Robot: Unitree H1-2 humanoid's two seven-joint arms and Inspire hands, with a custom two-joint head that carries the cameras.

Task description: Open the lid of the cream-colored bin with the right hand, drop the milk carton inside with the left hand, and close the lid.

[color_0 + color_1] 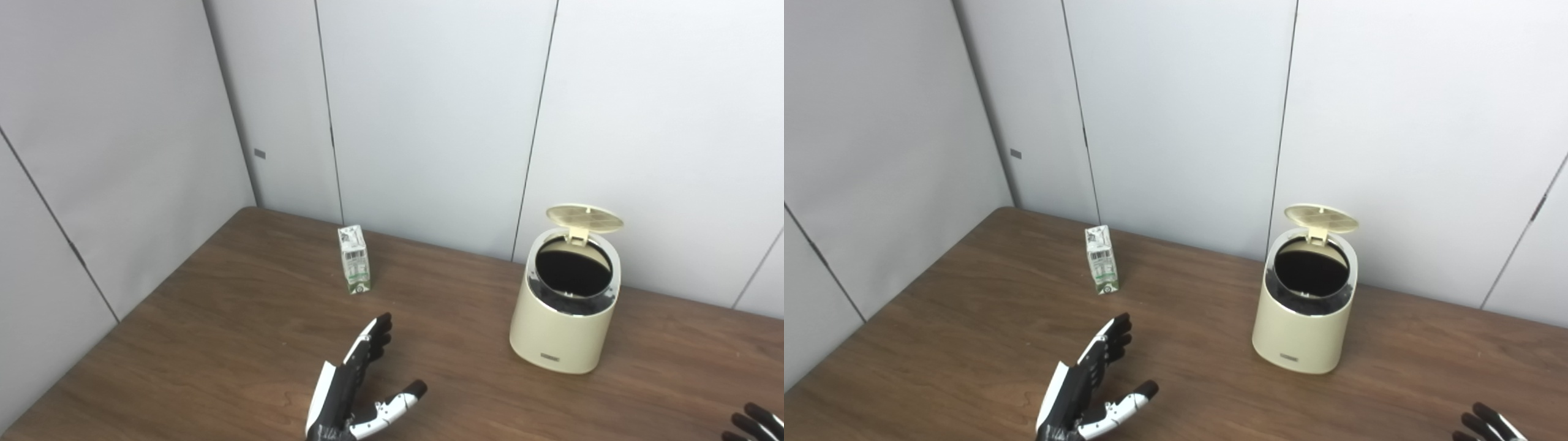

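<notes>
On table (184,318), one carton (354,259), one bin (566,306)

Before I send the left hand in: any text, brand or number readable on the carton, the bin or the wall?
Nothing can be quoted.
Milk carton: green and grey print, too small and blurred to read.
Cream bin: small dark badge near its base, lettering illegible.
Wall: small grey tag, no legible text.

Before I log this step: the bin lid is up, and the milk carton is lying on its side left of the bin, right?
Not quite. The lid of the bin is up, but the milk carton stands upright left of it, as the left eye view shows.
</notes>
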